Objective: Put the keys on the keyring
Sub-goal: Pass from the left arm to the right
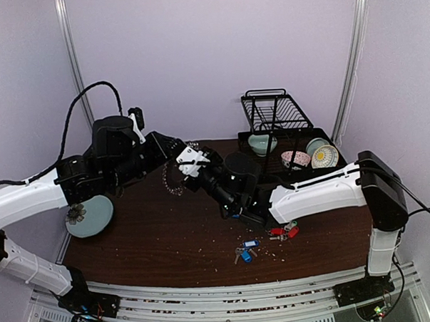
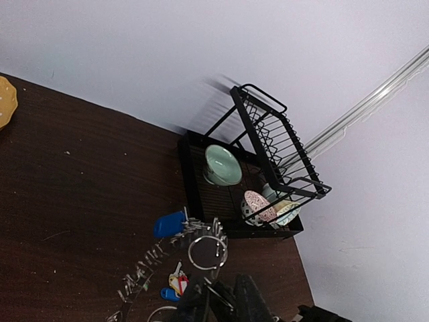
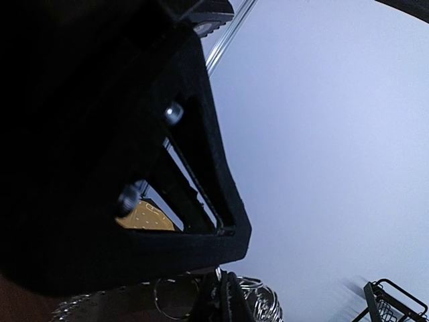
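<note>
The keyring, a chain of small silver rings, hangs in the air between my two grippers above the back of the table. My left gripper is shut on it. In the left wrist view a large ring and the chain hang just beyond the gripper, with a blue-tagged key on the chain. My right gripper is shut on the rings close by the left one. Loose keys lie on the table: blue-tagged ones and red and green ones.
A pale blue-grey plate lies at the table's left edge. A black dish rack with several bowls stands at the back right. The left gripper's black body fills most of the right wrist view.
</note>
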Controlling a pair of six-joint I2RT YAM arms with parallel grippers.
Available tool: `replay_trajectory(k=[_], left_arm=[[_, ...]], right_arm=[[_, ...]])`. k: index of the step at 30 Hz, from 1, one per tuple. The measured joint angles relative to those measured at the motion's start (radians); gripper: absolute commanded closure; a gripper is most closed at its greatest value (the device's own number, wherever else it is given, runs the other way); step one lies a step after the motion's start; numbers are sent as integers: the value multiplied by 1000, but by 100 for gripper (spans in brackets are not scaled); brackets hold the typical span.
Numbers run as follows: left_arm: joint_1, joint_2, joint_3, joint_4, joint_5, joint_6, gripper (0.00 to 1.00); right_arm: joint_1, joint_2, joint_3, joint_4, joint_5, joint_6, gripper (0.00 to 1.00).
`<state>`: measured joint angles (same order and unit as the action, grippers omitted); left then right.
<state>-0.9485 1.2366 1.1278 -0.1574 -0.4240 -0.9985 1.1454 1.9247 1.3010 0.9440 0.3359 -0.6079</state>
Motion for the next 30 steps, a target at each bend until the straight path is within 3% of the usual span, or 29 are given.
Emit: replay_trajectory(k=[7,12,30], left_arm=[[14,0,-1,-1,16,-11,84],[24,-3,-8,-1,22,-16,91],[57,-1,-8,-53,47,-40,78]], right_arm=[[3,5,28,-14,8,-47,100],[4,11,35,-22,19,-69,100],[24,55,105,8,116,-277,100]])
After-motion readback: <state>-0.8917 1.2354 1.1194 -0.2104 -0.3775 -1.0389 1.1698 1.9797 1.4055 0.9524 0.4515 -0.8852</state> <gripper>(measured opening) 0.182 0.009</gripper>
